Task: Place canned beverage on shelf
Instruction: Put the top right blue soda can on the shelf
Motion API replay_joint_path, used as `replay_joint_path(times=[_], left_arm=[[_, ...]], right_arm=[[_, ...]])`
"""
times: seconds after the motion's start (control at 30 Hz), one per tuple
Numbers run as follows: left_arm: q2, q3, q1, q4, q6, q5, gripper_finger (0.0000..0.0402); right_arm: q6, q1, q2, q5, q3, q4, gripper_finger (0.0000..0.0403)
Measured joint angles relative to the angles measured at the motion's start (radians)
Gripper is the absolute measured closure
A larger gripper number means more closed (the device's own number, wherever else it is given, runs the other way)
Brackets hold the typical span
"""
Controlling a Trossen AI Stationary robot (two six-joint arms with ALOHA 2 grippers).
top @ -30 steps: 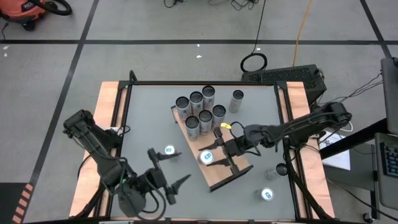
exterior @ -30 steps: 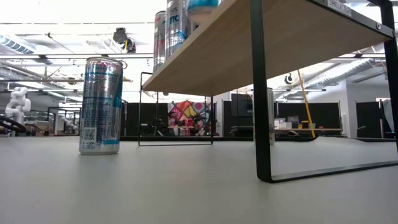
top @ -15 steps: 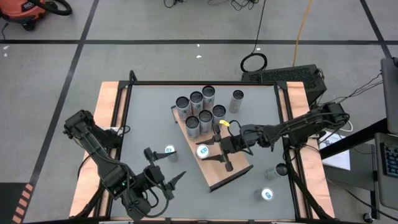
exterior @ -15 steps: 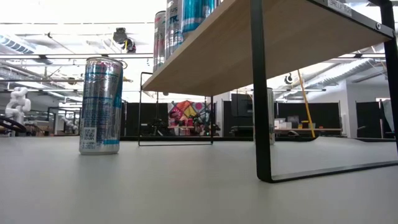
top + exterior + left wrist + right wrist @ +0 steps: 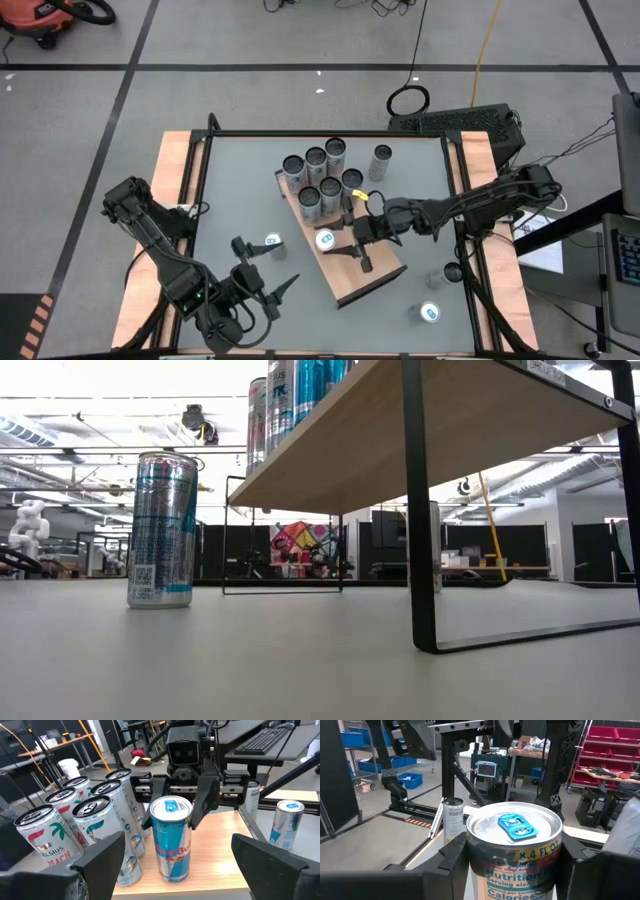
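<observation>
The right hand (image 5: 335, 240) reaches over the middle of the shelf (image 5: 385, 273), the light wood-grain board lying slantwise across the grey table (image 5: 240, 190); its two fingers (image 5: 203, 802) are pinched on the sides of a blue-and-silver can (image 5: 325, 240), which stands upright on the board just near of the cluster already there; in the left wrist view the can's base rests on the wood and the fingers press against its upper part, one on each side; in the right wrist view the same can (image 5: 515, 847) fills the space between that hand's dark fingers, its blue pull-tab facing up.

Six cans (image 5: 320, 178) stand close together in two rows at the far end of the shelf, some with palm-tree labels; a seventh can (image 5: 380, 160) stands alone on the table just right of that group.

The left hand (image 5: 262, 282) hangs over the near left part of the table with its fingers spread wide and nothing between them; a blue-topped can (image 5: 271, 242) stands upright on the table just beyond it, left of the shelf; in the low view this can (image 5: 163, 530) shows at the left, with the shelf's underside and black metal legs (image 5: 418, 510) at the right.

Two more cans stand near the table's near right corner, one with a blue top (image 5: 430, 313) and a darker one (image 5: 452, 272) beside the table's right edge.
</observation>
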Motion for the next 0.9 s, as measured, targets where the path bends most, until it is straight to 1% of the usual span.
replay_joint_path(times=[0.33,0.9], left_arm=[[0.0,0.0,0.0,0.004,-0.025,-0.001,0.0043],[0.0,0.0,0.0,0.003,-0.025,0.001,0.0043]], right_arm=[[0.034,-0.001,0.008,0.001,0.0,0.0,0.0234],[0.062,-0.001,0.008,0.004,0.0,-0.006,0.0234]])
